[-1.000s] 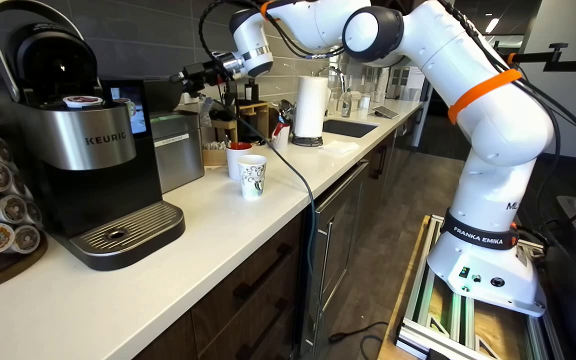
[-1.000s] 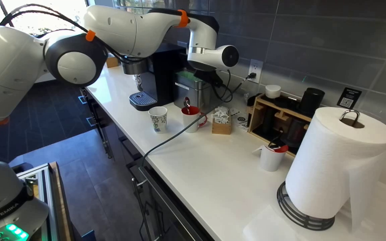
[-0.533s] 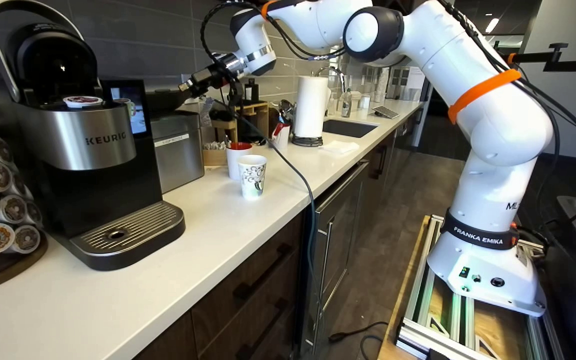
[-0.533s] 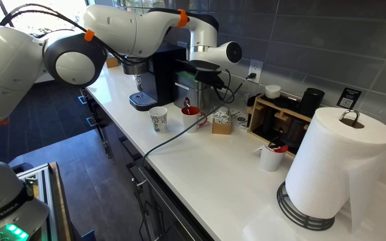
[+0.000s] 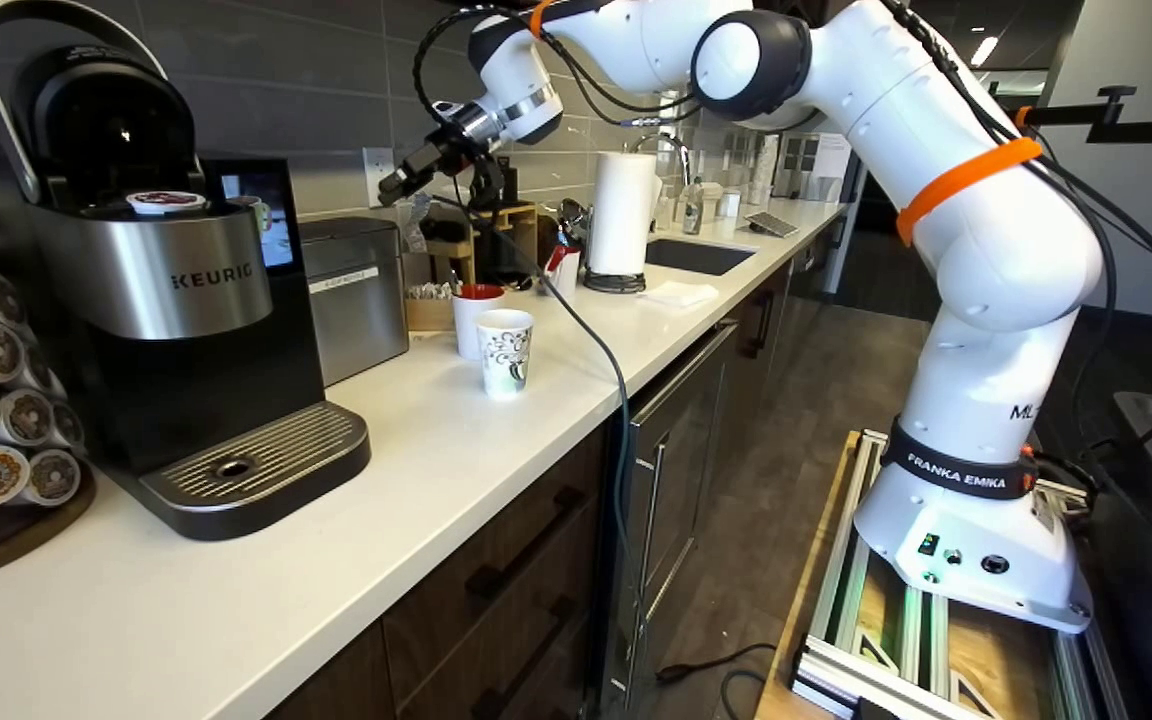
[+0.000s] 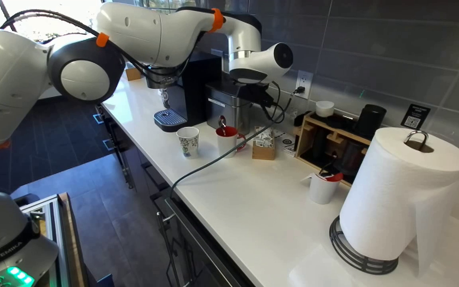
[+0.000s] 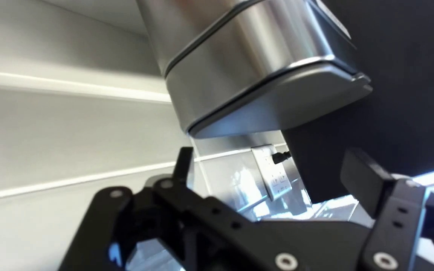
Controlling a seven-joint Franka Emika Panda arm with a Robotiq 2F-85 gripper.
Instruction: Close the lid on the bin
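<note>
The bin (image 5: 361, 310) is a small boxy grey container with a label on its front, standing right beside the coffee machine. It also shows in an exterior view (image 6: 223, 109) and at the top of the wrist view (image 7: 236, 64), where the picture stands upside down. Its dark-grey lid (image 5: 346, 229) lies flat on the top in both exterior views; the lid (image 7: 285, 101) also looks seated in the wrist view. My gripper (image 5: 394, 188) is above and to one side of the bin, apart from the lid. In the wrist view the gripper (image 7: 273, 175) has its fingers wide apart, with nothing between them.
The tall coffee machine (image 5: 186, 370) stands against the bin's side. A paper cup (image 5: 505, 352) and a red-rimmed mug (image 6: 226, 142) stand in front. A wooden packet box (image 6: 263, 149), a wall outlet (image 6: 304, 84) and a hanging cable (image 6: 209, 163) are close by.
The lid has swung down from raised, through half tilted, to flat on the bin; the green inside no longer shows. My gripper has drawn back from the lid, away from the coffee machine.
</note>
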